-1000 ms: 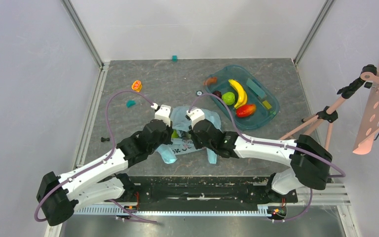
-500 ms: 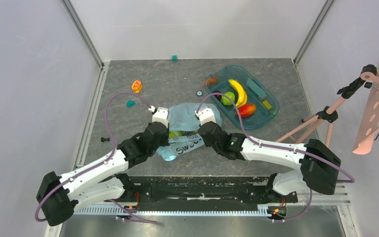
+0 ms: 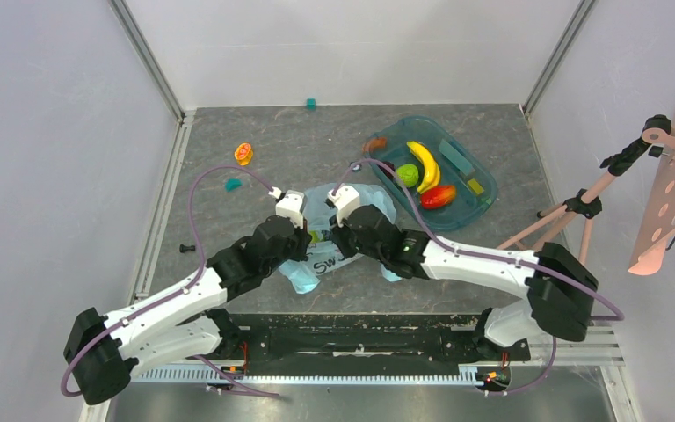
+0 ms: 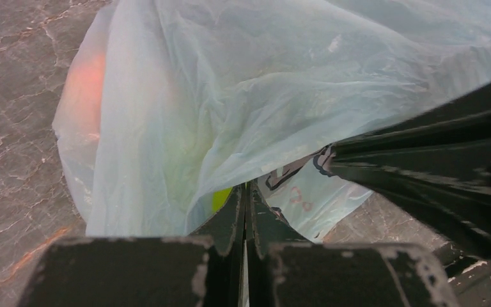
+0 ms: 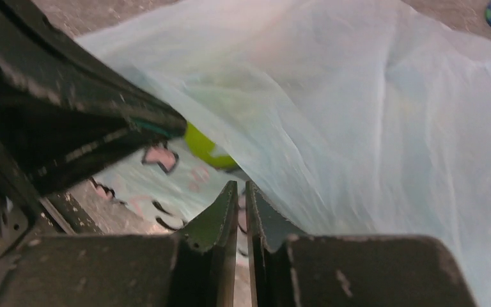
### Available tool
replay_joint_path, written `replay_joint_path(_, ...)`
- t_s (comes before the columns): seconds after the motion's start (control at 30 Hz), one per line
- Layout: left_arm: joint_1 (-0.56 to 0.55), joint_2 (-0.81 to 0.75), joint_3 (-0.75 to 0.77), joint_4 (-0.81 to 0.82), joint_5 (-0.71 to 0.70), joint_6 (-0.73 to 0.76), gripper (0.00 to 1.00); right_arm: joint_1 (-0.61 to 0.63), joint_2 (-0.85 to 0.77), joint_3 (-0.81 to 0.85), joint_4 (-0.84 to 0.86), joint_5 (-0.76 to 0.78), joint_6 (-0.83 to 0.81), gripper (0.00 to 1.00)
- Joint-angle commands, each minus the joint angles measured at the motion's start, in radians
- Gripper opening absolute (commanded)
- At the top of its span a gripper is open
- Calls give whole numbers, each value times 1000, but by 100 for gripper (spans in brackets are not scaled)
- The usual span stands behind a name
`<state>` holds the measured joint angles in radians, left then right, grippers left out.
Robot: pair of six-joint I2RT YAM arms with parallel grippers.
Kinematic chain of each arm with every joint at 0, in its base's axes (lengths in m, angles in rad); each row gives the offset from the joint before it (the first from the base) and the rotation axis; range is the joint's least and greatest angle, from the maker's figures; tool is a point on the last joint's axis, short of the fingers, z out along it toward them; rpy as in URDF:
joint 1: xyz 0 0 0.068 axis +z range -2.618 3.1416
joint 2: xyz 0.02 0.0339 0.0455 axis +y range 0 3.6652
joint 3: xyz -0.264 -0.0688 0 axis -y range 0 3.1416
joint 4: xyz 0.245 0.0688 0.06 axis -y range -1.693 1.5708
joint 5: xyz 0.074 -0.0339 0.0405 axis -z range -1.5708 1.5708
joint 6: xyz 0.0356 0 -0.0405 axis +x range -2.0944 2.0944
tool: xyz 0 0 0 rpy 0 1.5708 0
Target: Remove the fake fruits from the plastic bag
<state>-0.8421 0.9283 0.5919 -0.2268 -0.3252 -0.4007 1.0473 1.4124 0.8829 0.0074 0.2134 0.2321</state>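
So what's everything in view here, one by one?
plastic bag: one, light blue, table centre
green fruit: one, yellow-green, inside the bag
tray: one, teal, far right of table
banana: one, yellow, in tray
round fruit: one, green, in tray
mango: one, red-orange, in tray
orange piece: one, orange, far left
teal block: one, teal, far edge
teal piece: one, teal, left of bag
chip: one, white and blue, beside tray
tripod: one, pink, right of table
left gripper: one, black, shut on the bag's edge
right gripper: one, black, at the bag, jaws a slit apart
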Motion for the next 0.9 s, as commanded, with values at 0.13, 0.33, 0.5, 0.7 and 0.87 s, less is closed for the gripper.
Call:
replay_joint_path(0.13,-1,-26,-27,63,63,22,2,2,128,10,126,-39,14,9)
replay_joint_path(0.33,-2,-39,-62,69,35,2,2,48,73,-147,198,-58,28,8)
replay_joint_path(0.5,-2,-36,-81,78,11,-12,2,113,25,-262,225,-26,64,8)
replay_joint_path(0.7,-2,-37,-90,82,-5,-17,2,152,2,-344,250,27,116,8)
replay_joint_path(0.87,-2,-37,-88,86,12,-10,2,152,-25,-323,241,57,100,12)
